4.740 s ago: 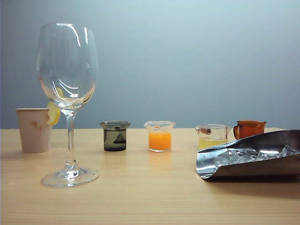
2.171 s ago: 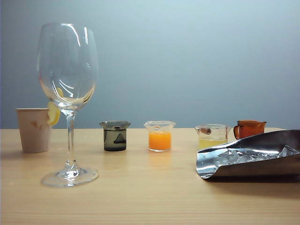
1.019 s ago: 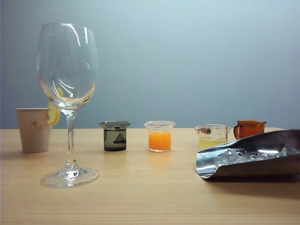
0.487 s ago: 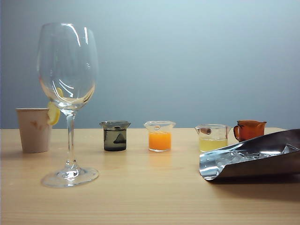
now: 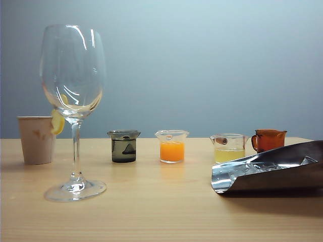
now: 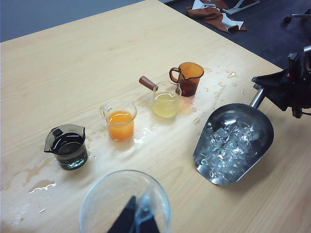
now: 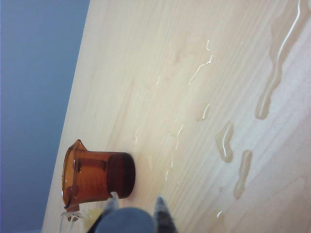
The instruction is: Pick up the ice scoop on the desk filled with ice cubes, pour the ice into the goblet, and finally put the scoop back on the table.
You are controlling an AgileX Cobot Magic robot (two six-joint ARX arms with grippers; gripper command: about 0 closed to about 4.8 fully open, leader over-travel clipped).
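Note:
The goblet (image 5: 73,75) stands upright and empty on the left of the desk (image 5: 151,212). In the left wrist view its rim (image 6: 97,194) lies right under my left gripper (image 6: 138,217), whose dark fingers meet in a point above the bowl, shut and holding nothing. The shiny ice scoop (image 5: 272,174) lies at the right with its mouth toward the goblet, ice cubes (image 6: 226,150) heaped inside. My right gripper (image 6: 266,87) is shut on the scoop's handle. In the right wrist view its fingertips (image 7: 163,208) flank the handle's rounded grey end. Neither gripper shows in the exterior view.
Along the back stand a paper cup (image 5: 36,140), a dark beaker (image 5: 123,146), an orange beaker (image 5: 172,147), a yellow beaker (image 5: 228,148) and a brown cup (image 5: 268,138). Water streaks (image 7: 272,73) wet the wood near the scoop. The desk's edge (image 6: 252,46) runs behind the right arm.
The scoop rocked: its mouth shifted slightly right and back, its rear rolled a little, and less ice shows. Goblet and beakers have not moved.

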